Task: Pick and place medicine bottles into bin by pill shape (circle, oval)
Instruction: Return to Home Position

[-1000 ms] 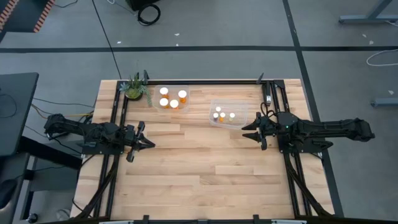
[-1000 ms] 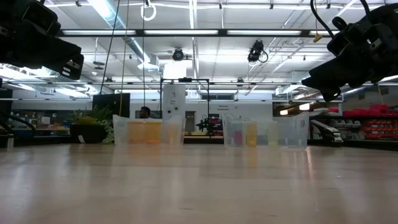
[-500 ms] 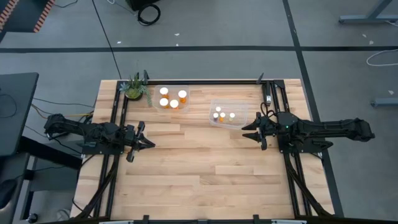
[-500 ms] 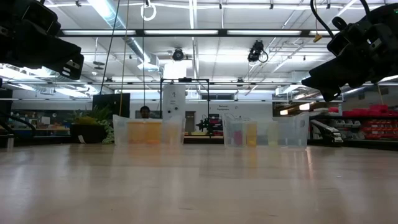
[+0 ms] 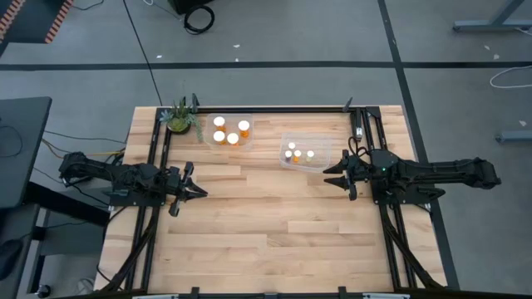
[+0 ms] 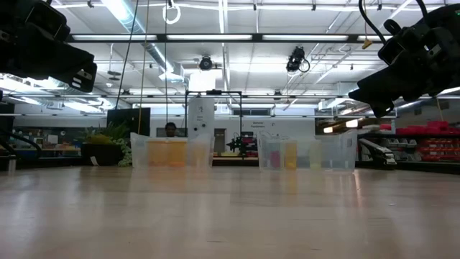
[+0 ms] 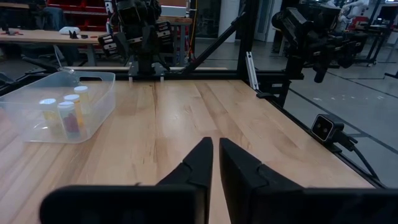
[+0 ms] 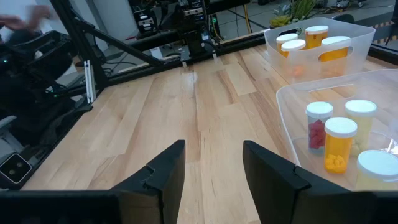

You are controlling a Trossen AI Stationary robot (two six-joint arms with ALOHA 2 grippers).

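No shift on the table against the frame half a second back: both arms sit as they did, and only a person's head [image 6: 170, 129] far behind has edged a little. High view: pale wooden table [image 5: 266, 241]; left gripper [image 5: 184, 189] at its 9 o'clock, right gripper [image 5: 337, 176] at 3 o'clock, both carrying nothing. The small white-capped cylindrical medicine bottles [image 5: 219, 136] all stand in bins: four orange ones in the left clear plastic bin [image 5: 229, 116] at 11 o'clock, the rest in the right clear plastic bin [image 5: 322, 149] at 1 o'clock. None loose on the boards. Low view: both bins at the far edge, arms raised. Left wrist view: fingers nearly together, only a slit between. Right wrist view: fingers partly open, right bin just beside. Judgement: bottles light, rigid, smooth-walled, apt to slip or roll; take across the body just below the cap.
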